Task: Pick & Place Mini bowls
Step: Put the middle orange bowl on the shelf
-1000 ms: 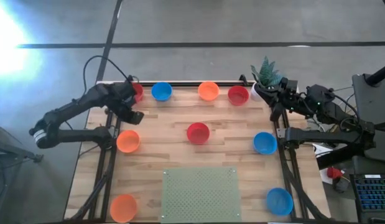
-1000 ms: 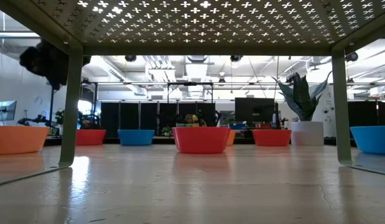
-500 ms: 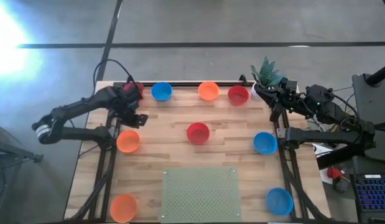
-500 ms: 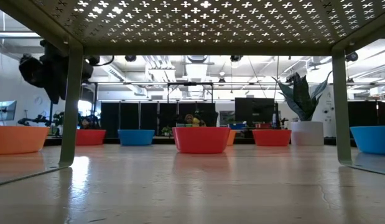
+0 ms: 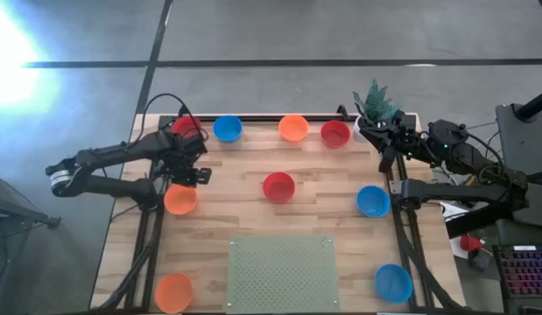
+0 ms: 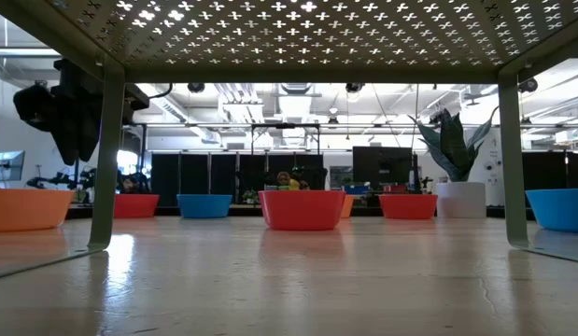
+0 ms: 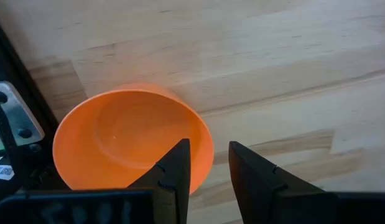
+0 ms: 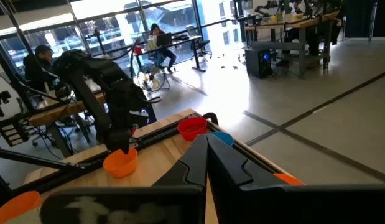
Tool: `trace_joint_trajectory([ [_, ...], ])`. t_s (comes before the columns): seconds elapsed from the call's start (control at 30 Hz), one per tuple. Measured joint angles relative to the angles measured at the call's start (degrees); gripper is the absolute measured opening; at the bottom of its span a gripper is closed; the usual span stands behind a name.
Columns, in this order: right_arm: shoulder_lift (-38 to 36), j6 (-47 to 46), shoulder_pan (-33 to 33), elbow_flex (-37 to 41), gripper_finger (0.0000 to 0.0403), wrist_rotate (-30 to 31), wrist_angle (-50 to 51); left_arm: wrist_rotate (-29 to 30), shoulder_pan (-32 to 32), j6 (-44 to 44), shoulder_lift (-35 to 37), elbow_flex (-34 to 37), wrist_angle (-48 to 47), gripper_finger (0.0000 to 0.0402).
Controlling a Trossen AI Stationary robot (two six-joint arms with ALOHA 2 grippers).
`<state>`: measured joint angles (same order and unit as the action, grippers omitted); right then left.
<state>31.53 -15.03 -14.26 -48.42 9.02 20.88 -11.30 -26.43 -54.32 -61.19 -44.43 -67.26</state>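
Nine mini bowls sit on their bases on the wooden table: red (image 5: pixel 185 126), blue (image 5: pixel 227 129), orange (image 5: pixel 293 128) and red (image 5: pixel 335 134) along the far edge, red (image 5: pixel 278 186) in the middle, blue (image 5: pixel 372 201) and blue (image 5: pixel 393 283) on the right, orange (image 5: pixel 173 291) and orange on the left. My left gripper (image 5: pixel 195 174) is open and hovers over the far right rim of the orange bowl (image 7: pixel 130 146) at the left edge, clear of it; in the low view the gripper (image 6: pixel 76 140) hangs well above the table. My right gripper (image 8: pixel 206 142) is shut and waits at the far right corner (image 5: pixel 376 133).
A white pot with a green plant (image 5: pixel 373 105) stands at the far right corner beside my right arm. A green perforated plate (image 5: pixel 284 273) on legs covers the near middle of the table. People sit at desks in the room beyond (image 8: pixel 158 34).
My left gripper has moved from beside the far-left red bowl toward the table's near edge and a little down, ending over the orange bowl at the left edge. The red bowl now shows more fully. The bowls have stayed in place.
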Motion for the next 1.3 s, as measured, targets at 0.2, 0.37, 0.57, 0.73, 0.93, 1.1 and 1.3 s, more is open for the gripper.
trace_joint_trajectory([
  [0.2,0.0,0.0,0.0,0.0,0.0008,0.0,0.0,1.8,3.9,-5.8,0.0,2.2,4.5,0.0101],
  [0.37,0.0,0.0,0.0,0.0,0.0008,0.0,0.0,2.5,6.7,-9.9,0.0,5.2,8.3,0.0101],
  [0.57,0.0,0.0,0.0,0.0,0.0008,0.0,0.0,3.0,8.3,-13.1,0.0,7.2,9.0,0.0101],
  [0.73,0.0,0.0,0.0,0.0,0.0008,0.0,0.0,3.2,9.9,-13.7,-0.1,8.4,11.4,0.0101],
  [0.93,0.0,0.0,0.0,0.0,0.0008,0.0,0.0,4.0,10.1,-13.7,-0.1,8.9,11.6,0.0101],
  [1.1,0.0,0.0,0.0,0.0,0.0008,0.0,0.0,3.8,11.1,-14.8,-0.1,11.2,14.8,0.0101],
  [1.3,0.0,0.0,0.0,0.0,0.0008,0.0,0.0,3.3,11.3,-15.8,-0.1,13.8,17.6,0.0101],
])
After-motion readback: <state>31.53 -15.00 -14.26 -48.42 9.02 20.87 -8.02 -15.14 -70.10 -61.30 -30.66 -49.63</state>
